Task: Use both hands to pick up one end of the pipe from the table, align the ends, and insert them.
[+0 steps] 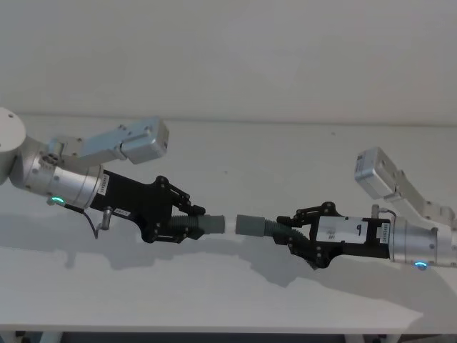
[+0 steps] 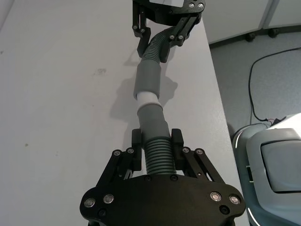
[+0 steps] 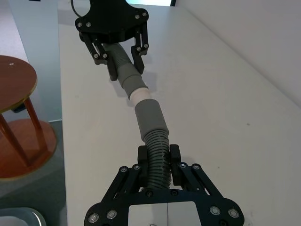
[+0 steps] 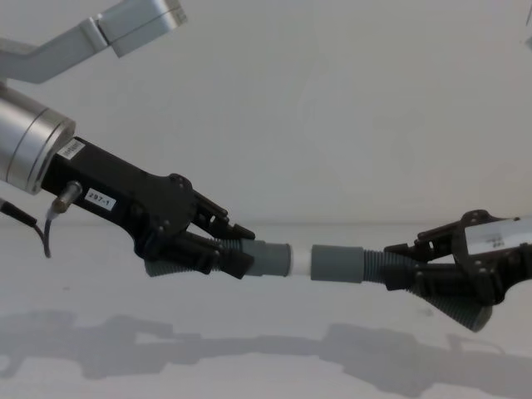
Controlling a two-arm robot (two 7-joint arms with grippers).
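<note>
Above the bare table (image 1: 235, 300), my two arms held the two halves of the pipe nose to nose, both clear of the surface and casting shadows below. Nearest me on the right, my right gripper (image 1: 305, 234) was clenched on the ribbed middle of the right pipe piece (image 1: 258, 226), its wide grey cuff pointing left. Slightly farther back on the left, my left gripper (image 1: 183, 220) gripped the ribbed part of the left pipe piece (image 1: 208, 225) in the same way, its narrower end capped by a pale tip (image 4: 300, 259) pointing right.

From the chest view no open gap showed between tip and cuff; in the wrist views the tip seemed to sit at the cuff's mouth, but I could not tell whether they were touching.

The step in hand, as I judged it, was the insertion itself. The two ends looked near level but not quite on one axis, the left piece angling a little down toward the joint. To do it well I would need to square the axes first, then close slowly and straight, since the ribbed middles may buckle if pushed off-line.
</note>
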